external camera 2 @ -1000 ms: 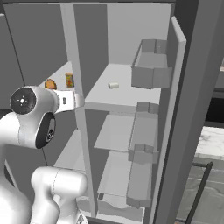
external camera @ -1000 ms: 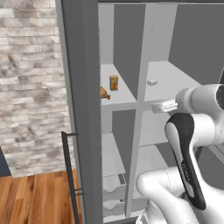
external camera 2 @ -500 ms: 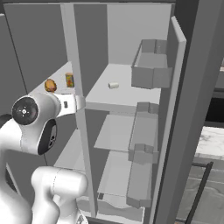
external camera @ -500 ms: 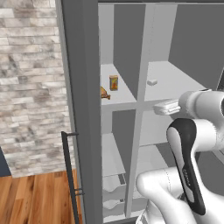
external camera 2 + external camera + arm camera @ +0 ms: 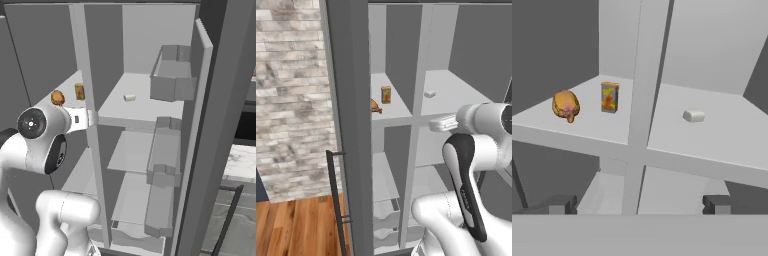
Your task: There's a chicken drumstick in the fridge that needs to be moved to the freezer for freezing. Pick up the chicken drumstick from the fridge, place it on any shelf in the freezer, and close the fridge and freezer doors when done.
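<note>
Facing open pale grey shelves; chicken drumstick (image 5: 565, 105) beside carton (image 5: 609, 97)
Gripper (image 5: 639, 204) wide open, empty, lower than before

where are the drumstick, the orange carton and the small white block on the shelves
chicken drumstick (image 5: 565, 105), hand view, middle of its golden-brown body
orange carton (image 5: 609, 97), hand view, its front face
small white block (image 5: 694, 116), hand view, its side

The open appliance is viewed from behind the arm by both base cameras, one from the left, one from the right, angled forward and down. A closer look, level with the upper shelf, is given by the hand camera. The chicken drumstick (image 5: 375, 106) (image 5: 57, 97) (image 5: 565, 105), the orange carton (image 5: 385, 94) (image 5: 79, 91) (image 5: 609, 97) and the centre divider (image 5: 418, 100) (image 5: 85, 80) (image 5: 643, 80) are shared by all three.
</note>
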